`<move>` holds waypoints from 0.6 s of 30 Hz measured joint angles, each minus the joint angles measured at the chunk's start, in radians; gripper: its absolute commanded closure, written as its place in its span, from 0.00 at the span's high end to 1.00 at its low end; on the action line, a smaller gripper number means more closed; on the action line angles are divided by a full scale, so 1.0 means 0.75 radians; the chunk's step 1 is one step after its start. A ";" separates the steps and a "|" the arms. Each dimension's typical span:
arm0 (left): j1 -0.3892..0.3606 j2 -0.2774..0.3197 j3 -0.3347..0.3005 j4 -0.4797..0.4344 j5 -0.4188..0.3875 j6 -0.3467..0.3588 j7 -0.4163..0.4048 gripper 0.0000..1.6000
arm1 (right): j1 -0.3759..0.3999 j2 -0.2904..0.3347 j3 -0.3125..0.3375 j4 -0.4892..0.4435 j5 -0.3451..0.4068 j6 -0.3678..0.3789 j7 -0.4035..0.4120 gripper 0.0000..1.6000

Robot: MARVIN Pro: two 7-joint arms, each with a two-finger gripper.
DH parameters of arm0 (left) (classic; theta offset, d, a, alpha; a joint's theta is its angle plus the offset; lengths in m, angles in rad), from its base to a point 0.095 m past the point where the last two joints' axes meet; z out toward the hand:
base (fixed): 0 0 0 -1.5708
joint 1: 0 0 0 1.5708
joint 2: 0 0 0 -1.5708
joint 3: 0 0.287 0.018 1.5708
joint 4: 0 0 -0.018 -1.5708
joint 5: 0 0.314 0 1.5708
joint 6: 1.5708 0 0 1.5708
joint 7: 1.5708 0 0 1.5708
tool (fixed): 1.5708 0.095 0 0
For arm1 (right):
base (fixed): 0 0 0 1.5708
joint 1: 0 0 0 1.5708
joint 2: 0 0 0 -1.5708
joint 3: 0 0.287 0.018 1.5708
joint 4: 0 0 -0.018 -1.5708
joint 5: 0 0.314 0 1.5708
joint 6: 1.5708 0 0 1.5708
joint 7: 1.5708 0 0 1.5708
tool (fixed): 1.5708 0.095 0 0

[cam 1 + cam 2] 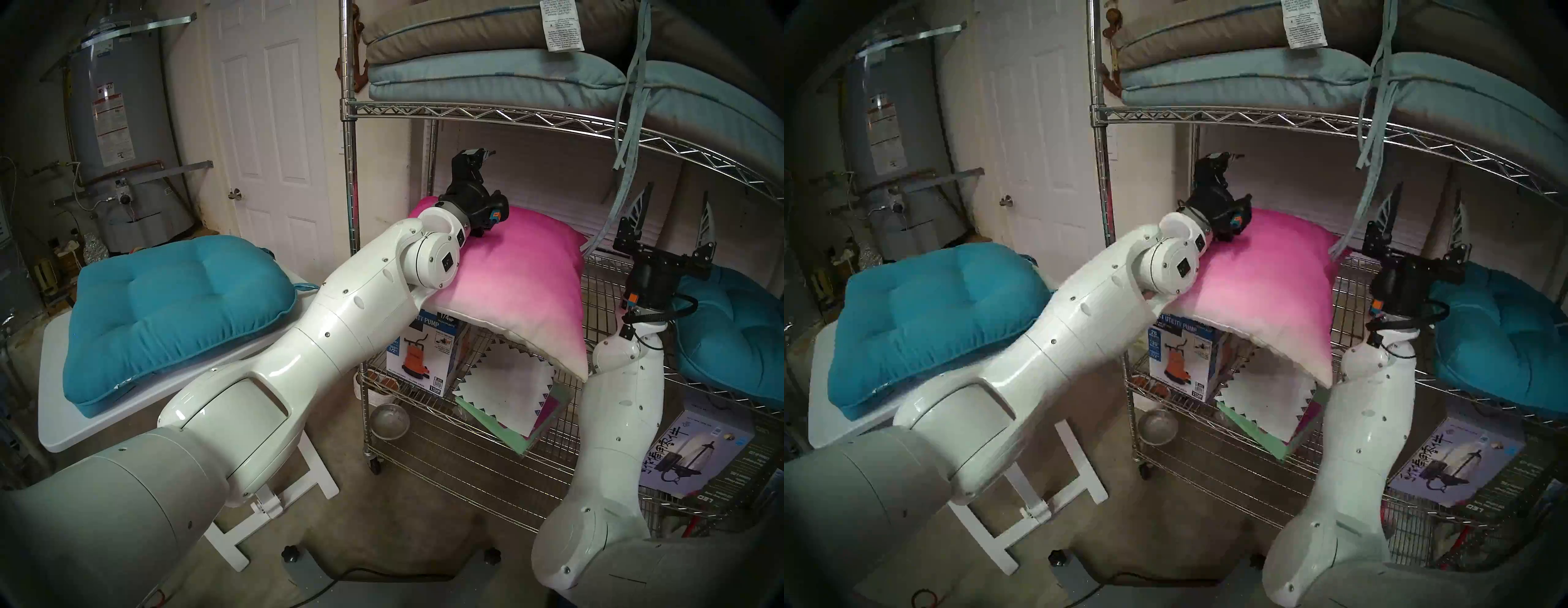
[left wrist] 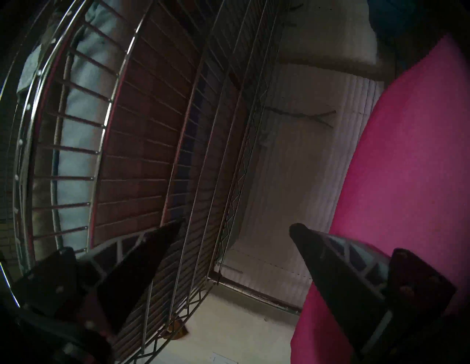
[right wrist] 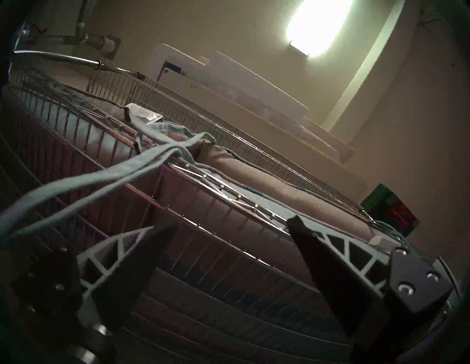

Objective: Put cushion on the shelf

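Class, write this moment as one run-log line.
cushion: plump pink-to-white fade pillow on chrome wire rack middle tier, front corner overhanging | left gripper: jaws open, empty | right gripper: jaws open, empty

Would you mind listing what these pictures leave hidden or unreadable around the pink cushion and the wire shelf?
- Cushion: its near left corner is hidden by the left arm in both head views, so its support there is unclear.
- Left gripper: fingertips too dark in the head views; only the left wrist view shows them apart.
- Care tag on the taupe pad: print too small.
- Shelf: top cut off by the frame.
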 measured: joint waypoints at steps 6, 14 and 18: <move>0.033 0.027 0.005 -0.075 0.000 0.020 0.000 1.00 | -0.110 -0.021 0.029 -0.003 0.007 0.000 0.000 1.00; 0.082 0.065 0.010 -0.193 0.009 0.050 -0.004 1.00 | -0.250 -0.046 0.048 -0.029 0.014 0.000 0.000 1.00; 0.111 0.084 0.018 -0.258 0.019 0.065 -0.008 1.00 | -0.311 -0.055 0.047 -0.049 0.018 0.000 0.000 1.00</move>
